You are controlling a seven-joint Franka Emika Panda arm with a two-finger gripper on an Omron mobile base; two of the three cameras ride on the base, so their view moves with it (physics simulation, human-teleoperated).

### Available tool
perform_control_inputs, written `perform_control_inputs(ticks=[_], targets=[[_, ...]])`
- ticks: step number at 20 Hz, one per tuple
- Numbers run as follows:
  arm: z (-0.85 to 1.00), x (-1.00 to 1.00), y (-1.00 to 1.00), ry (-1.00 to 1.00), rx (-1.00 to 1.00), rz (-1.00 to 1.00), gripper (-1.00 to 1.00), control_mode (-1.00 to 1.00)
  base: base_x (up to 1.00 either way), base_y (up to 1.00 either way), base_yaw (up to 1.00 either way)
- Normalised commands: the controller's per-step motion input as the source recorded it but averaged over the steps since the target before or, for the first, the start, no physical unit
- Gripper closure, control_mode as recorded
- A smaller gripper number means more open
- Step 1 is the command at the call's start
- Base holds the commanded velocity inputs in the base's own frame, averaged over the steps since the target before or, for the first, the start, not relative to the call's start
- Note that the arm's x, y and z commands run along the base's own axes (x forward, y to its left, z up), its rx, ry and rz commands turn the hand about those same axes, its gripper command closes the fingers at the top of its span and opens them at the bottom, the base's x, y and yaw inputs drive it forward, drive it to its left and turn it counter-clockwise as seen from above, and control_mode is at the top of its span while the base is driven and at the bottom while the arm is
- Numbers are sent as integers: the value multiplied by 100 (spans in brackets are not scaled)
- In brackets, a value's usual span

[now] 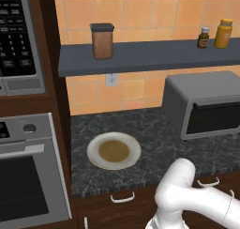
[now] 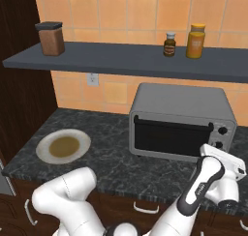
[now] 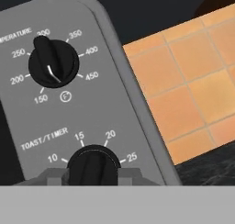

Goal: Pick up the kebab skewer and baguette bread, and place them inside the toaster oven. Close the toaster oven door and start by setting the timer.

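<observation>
On the dark marbled countertop (image 1: 154, 129), the boxy grey metal toaster oven (image 2: 180, 121) stands against the orange tiled wall (image 2: 121, 12), at 3 o'clock from the round white plate with a brown centre (image 2: 63, 146). The wide dark-glass toaster oven door (image 2: 169, 138) is shut flush in its grey frame, with its bar handle along the upper edge. Nothing of the oven interior can be seen through the glass.

At the oven's right-hand control panel, the white arm's two-finger gripper (image 3: 93, 175) is pressed against the lower black knob labelled TOAST/TIMER (image 3: 94, 165). The grey finger tips (image 3: 53, 176) sit at 9 and 3 o'clock of that knob, closed on it. At 11 o'clock from it on the same panel sits the black temperature knob (image 3: 53, 62), ringed by printed figures.

Above the counter, a dark grey wall shelf (image 2: 131, 58) carries a brown lidded canister (image 2: 51, 37) at its left end, and a small dark bottle (image 2: 169, 44) beside a yellow jar (image 2: 195, 40) toward the right. Left of the counter, a black-panelled microwave (image 1: 18, 35) sits over a built-in steel oven (image 1: 28, 171).
</observation>
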Motion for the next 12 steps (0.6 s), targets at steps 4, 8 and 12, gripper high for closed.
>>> perform_control_inputs(ticks=[4, 8, 12], targets=[[47, 37, 24, -1, 24, -7, 100, -100, 0, 0, 0], [37, 38, 43, 0, 21, -15, 100, -100, 0, 0, 0], [35, 40, 32, 0, 20, -18, 100, -100, 0, 0, 0]])
